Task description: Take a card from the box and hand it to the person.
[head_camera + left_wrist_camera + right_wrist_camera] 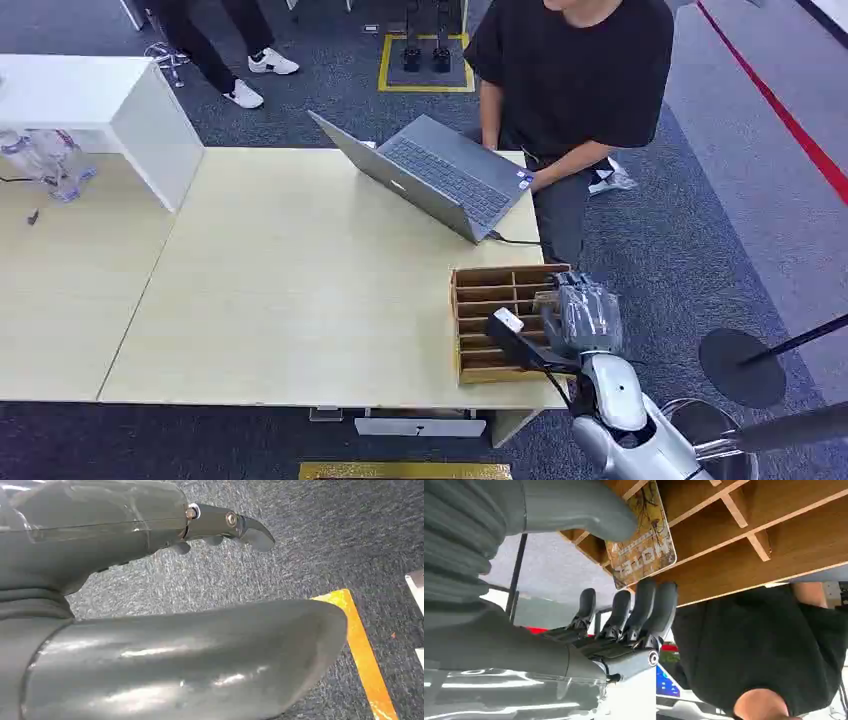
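**Right hand on a card at the box**

The right hand [624, 615] pinched a card [642, 535] between thumb and fingers at the wooden box [500, 322] on the tabletop [300, 300]. The left hand [165, 605] hung over carpet, its grasp unclear. The person [580, 80] sat opposite at a laptop [440, 175].

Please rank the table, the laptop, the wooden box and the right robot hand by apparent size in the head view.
1. table
2. laptop
3. wooden box
4. right robot hand, smallest, though it sits nearer the camera, so this is apparent size only.
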Controlling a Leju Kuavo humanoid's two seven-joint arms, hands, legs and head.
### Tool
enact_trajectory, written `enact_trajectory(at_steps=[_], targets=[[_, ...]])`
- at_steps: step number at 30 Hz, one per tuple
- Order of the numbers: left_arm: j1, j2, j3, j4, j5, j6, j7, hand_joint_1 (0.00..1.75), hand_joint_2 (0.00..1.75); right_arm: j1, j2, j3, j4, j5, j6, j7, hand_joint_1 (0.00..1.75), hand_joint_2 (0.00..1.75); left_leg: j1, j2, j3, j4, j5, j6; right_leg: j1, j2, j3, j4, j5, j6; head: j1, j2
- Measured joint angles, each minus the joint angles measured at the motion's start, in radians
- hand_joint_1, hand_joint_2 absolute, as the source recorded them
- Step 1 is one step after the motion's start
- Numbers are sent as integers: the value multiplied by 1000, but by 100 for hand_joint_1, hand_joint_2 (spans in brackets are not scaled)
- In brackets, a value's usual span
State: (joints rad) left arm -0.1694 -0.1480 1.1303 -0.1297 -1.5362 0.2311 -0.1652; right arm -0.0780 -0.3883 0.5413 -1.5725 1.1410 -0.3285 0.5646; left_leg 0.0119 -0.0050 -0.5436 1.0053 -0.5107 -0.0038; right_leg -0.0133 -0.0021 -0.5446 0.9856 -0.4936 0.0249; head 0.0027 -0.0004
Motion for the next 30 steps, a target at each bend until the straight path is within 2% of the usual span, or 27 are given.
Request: enact_trajectory(at_steps=[1,3,5,15,18,20,21,22,23,30], targets=[[0,0,0,0,0,0,0,0,0,0,0,0,1,0,0,0,96,175,0,0,0,0,0,0,0,0,0,0,0,0,0,0],[0,0,0,0,0,0,0,0,0,0,0,0,1,0,0,0,86,175,0,0,0,0,0,0,0,0,0,0,0,0,0,0],[0,0,0,0,0,0,0,0,0,0,0,0,2,0,0,1,84,175,0,0,0,0,0,0,0,0,0,0,0,0,0,0],[0,0,0,0,0,0,0,0,0,0,0,1,7,-2,3,2,87,175,0,0,0,0,0,0,0,0,0,0,0,0,0,0],[0,0,0,0,0,0,0,0,0,0,0,3,7,-2,8,2,101,175,0,0,0,0,0,0,0,0,0,0,0,0,0,0],[0,0,0,0,0,0,0,0,0,0,0,4,7,-2,9,2,119,175,0,0,0,0,0,0,0,0,0,0,0,0,0,0],[0,0,0,0,0,0,0,0,0,0,0,5,8,-2,9,2,119,175,0,0,0,0,0,0,0,0,0,0,0,0,0,0],[0,0,0,0,0,0,0,0,0,0,0,6,8,-2,10,2,131,175,0,0,0,0,0,0,0,0,0,0,0,0,0,0],[0,0,0,0,0,0,0,0,0,0,0,8,9,-2,10,2,134,175,0,0,0,0,0,0,0,0,0,0,0,0,0,0],[0,0,0,0,0,0,0,0,0,-7,0,18,10,0,15,2,134,175,0,0,0,0,0,0,0,0,0,0,0,0,0,0]])
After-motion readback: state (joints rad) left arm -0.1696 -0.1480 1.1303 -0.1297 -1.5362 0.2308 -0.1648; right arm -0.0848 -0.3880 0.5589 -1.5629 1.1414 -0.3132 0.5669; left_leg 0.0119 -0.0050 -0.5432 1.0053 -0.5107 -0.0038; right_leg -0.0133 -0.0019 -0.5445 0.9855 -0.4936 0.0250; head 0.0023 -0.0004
